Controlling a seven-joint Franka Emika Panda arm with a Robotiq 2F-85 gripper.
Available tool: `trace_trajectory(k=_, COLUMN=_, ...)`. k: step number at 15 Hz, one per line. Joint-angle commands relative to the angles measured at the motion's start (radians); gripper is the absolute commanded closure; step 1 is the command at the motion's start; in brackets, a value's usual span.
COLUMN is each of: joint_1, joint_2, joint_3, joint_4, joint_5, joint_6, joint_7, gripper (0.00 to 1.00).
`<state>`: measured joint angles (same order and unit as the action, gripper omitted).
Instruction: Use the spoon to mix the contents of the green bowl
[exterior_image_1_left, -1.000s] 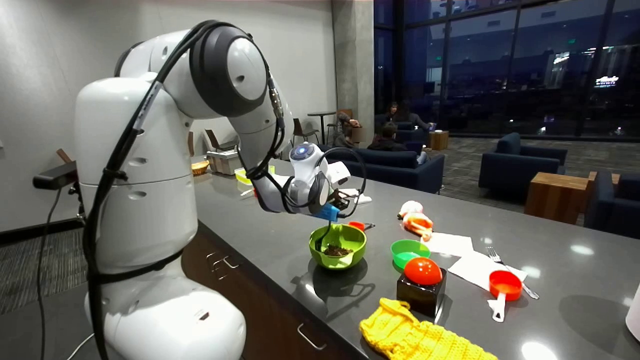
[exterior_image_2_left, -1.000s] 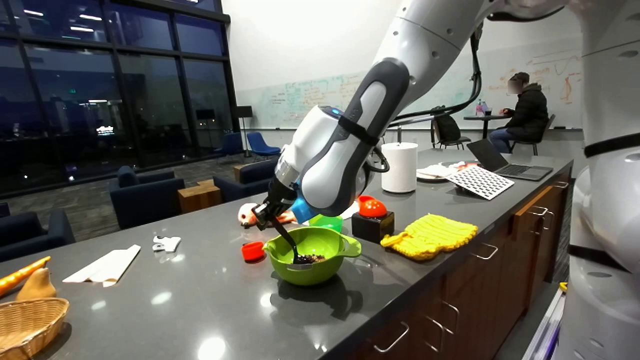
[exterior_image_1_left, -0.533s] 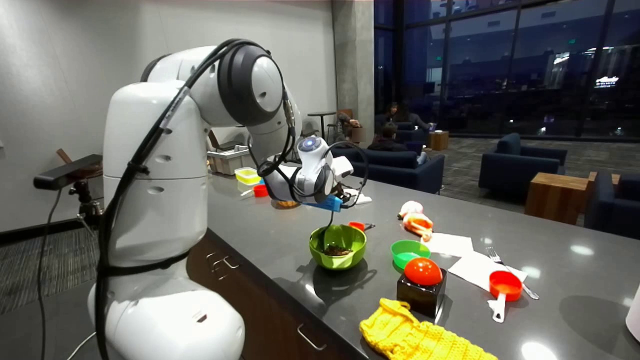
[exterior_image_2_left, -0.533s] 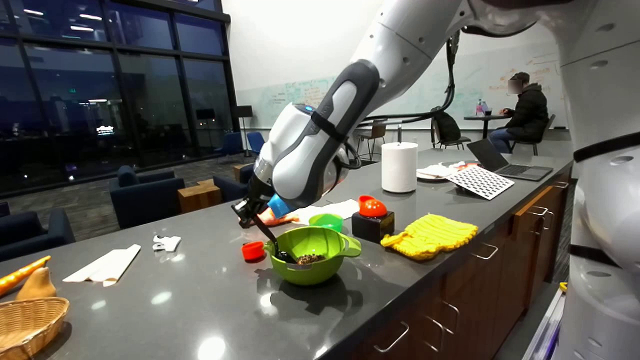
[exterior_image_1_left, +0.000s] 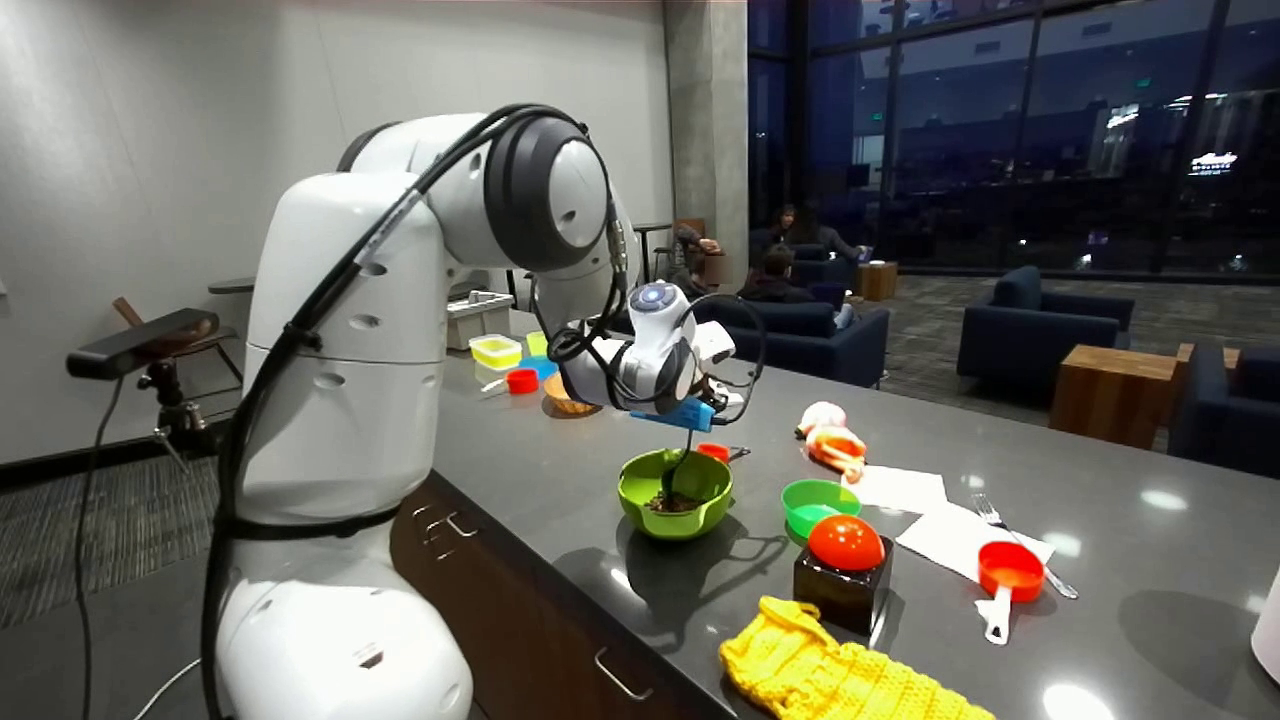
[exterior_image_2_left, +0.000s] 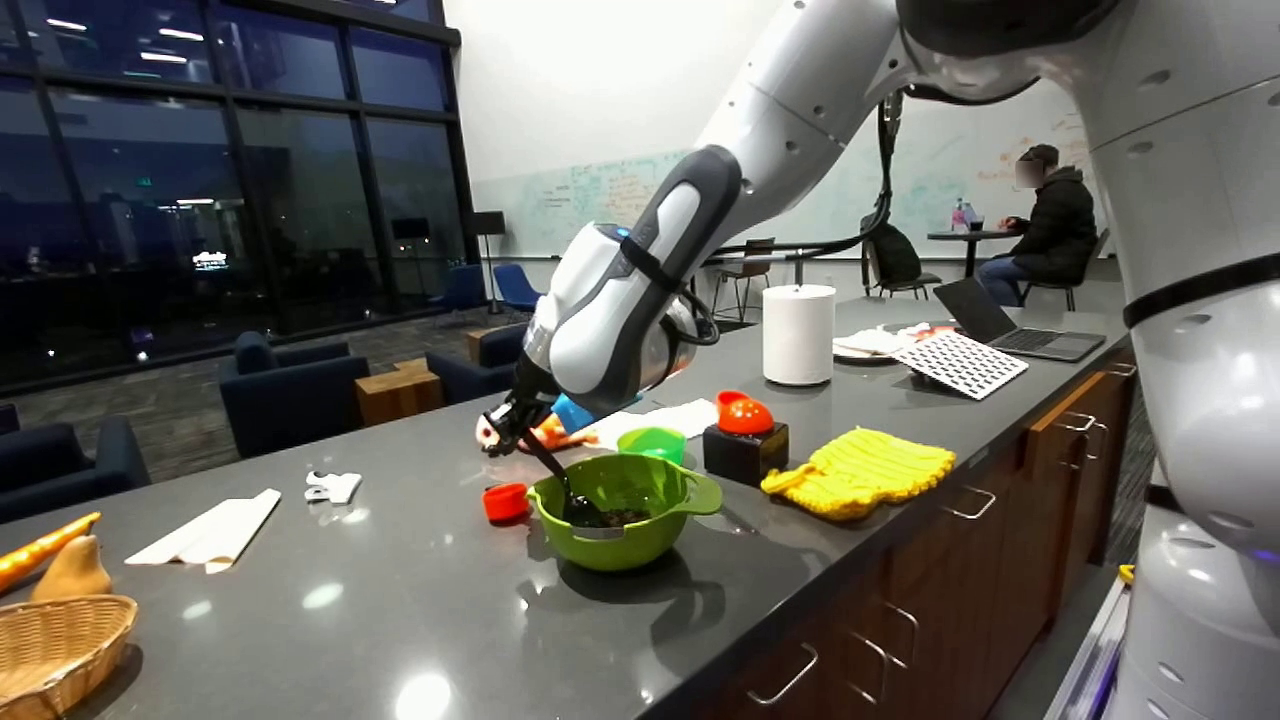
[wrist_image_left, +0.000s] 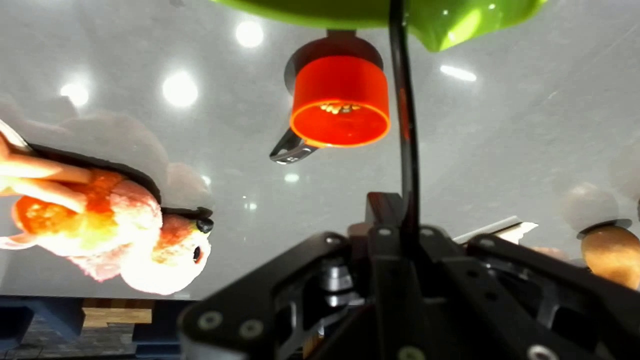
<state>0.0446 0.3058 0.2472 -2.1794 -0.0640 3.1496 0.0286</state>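
Observation:
The green bowl (exterior_image_1_left: 690, 524) stands on the dark counter in both exterior views (exterior_image_2_left: 625, 552). Its rim shows at the top of the wrist view (wrist_image_left: 320, 11). Dark brown bits (exterior_image_2_left: 628, 517) lie in its bottom. My gripper (exterior_image_2_left: 510, 425) is above and beside the bowl's rim, shut on the handle of the black spoon (exterior_image_2_left: 552, 467). The spoon slants down, its head inside the bowl at the bits, partly hidden. In the wrist view the spoon's handle (wrist_image_left: 406, 115) runs up from between the fingertips (wrist_image_left: 406, 230) to the bowl.
A red cup (wrist_image_left: 340, 102) with a few bits stands close beside the bowl. A small green dish (exterior_image_1_left: 822, 507), a black box (exterior_image_2_left: 745, 452) with an orange-red dome, a yellow knit cloth (exterior_image_2_left: 865, 473), a pink-orange toy (wrist_image_left: 115, 220) and a paper roll (exterior_image_2_left: 798, 335) stand around.
The arm has shifted, and the spoon's head has swept across inside the bowl, going one way and then partly back. The grip on the spoon holds. The bowl has not moved.

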Motion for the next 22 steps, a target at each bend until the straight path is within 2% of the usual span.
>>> trace_trajectory(k=1, joint_1=-0.116, joint_2=0.003, joint_3=0.091, joint_4=-0.011, joint_5=0.017, joint_6=0.0, joint_7=-0.071, gripper=1.0)
trace_trajectory(k=5, joint_1=-0.219, joint_2=-0.009, joint_3=0.158, joint_4=-0.042, joint_5=0.014, joint_6=0.0, joint_7=-0.104, gripper=1.0)
trace_trajectory(k=10, joint_1=-0.293, joint_2=-0.036, joint_3=0.208, joint_4=-0.102, joint_5=0.014, joint_6=0.009, joint_7=-0.103, gripper=1.0)
trace_trajectory(k=14, joint_1=-0.306, joint_2=-0.053, joint_3=0.231, joint_4=-0.134, joint_5=0.018, joint_6=0.003, joint_7=-0.082, gripper=1.0)
trace_trajectory(k=21, joint_1=-0.266, joint_2=-0.059, joint_3=0.23, joint_4=-0.131, joint_5=0.007, joint_6=0.005, joint_7=-0.06, gripper=1.0)
trace_trajectory(k=22, joint_1=-0.251, joint_2=-0.056, joint_3=0.22, joint_4=-0.119, joint_5=0.002, joint_6=-0.006, joint_7=-0.057, gripper=0.76)
